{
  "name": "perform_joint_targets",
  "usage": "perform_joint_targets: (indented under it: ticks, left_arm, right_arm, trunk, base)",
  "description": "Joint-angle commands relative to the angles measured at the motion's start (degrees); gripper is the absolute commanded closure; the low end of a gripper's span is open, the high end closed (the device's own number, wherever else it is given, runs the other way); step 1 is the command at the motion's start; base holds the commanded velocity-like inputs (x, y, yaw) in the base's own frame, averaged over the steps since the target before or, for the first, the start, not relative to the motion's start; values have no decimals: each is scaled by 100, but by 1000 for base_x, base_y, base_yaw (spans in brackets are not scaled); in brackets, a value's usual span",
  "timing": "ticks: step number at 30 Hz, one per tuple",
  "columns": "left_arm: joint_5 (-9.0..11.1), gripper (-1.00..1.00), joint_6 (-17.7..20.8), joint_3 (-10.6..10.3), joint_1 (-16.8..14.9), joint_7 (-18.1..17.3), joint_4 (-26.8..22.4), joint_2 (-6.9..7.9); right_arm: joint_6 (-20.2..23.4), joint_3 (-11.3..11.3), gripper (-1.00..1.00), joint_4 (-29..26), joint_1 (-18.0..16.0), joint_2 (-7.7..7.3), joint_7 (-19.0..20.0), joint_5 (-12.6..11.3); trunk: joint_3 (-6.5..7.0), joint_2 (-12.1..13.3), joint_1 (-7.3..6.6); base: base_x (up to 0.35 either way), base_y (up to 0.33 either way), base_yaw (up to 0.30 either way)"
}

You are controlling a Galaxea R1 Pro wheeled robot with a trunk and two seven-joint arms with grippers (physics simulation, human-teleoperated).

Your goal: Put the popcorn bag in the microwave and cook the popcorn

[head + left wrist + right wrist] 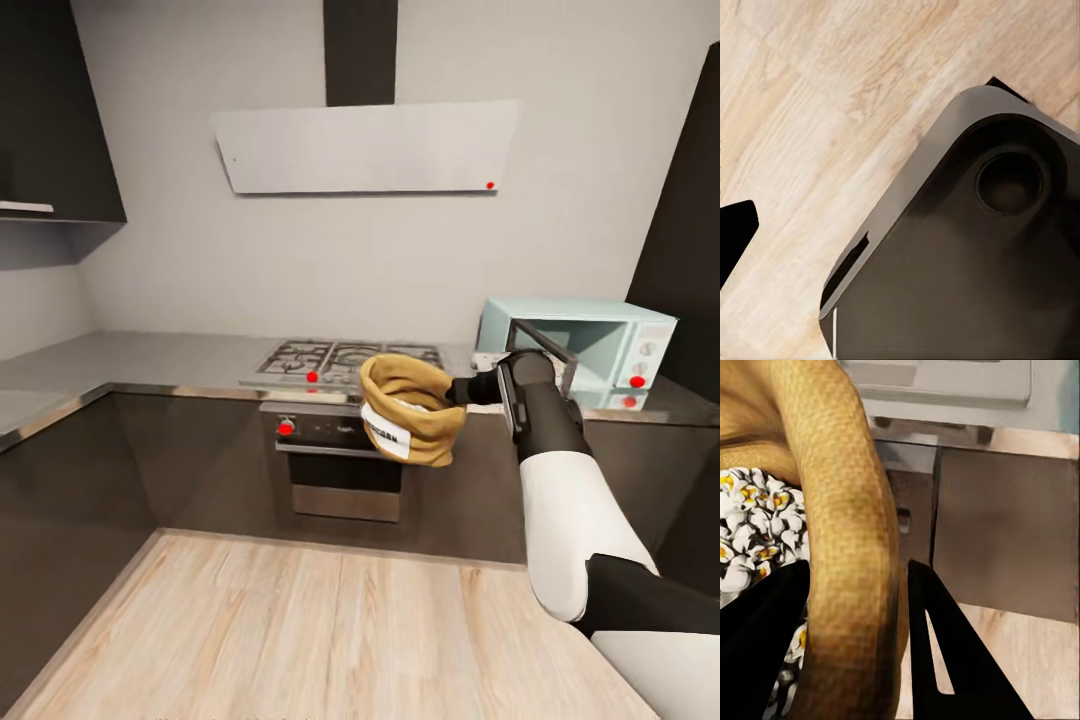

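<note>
The right gripper (462, 390) holds the popcorn bag (410, 407) in mid-air in front of the oven (338, 455), its black fingers (945, 652) clamped on the rolled rim, one inside and one outside. White popped kernels (750, 521) with yellow centres fill the bag just past the inner finger. The fingertips themselves are hidden behind the bag's rim in the head view. The bag tilts, its white label (386, 430) facing the head camera and the lettering only partly legible.

Behind the right forearm, the mint-blue microwave (600, 345) stands on the countertop (120, 360) with its dark door (545, 350) swung open; the arm covers part of the door and the cavity. A gas hob (345, 360) lies beyond the bag, a pale extractor hood (365, 148) above it.

The left wrist camera looks down on light wood floor (810, 112) and the robot's dark base (975, 255); only a black finger tip (735, 229) cuts into the edge, so whether that gripper is clenched or released cannot be told.
</note>
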Motion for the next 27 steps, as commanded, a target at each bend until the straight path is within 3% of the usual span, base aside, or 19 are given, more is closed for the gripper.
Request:
perform_joint_targets:
  ticks: [1, 27]
  left_arm:
    - [-19, -100, -11, 30, -1, 14, -4, -3]
    - [-11, -100, -12, 34, -1, 25, -6, -4]
  right_arm:
    - [10, -21, 100, 1, -7, 9, 54, 57]
    - [10, -33, 100, 4, -7, 1, 46, 56]
  trunk:
    - [-6, -4, -3]
    - [-6, -4, -3]
  base:
    - [-325, 0, -298]
    - [-343, 0, -298]
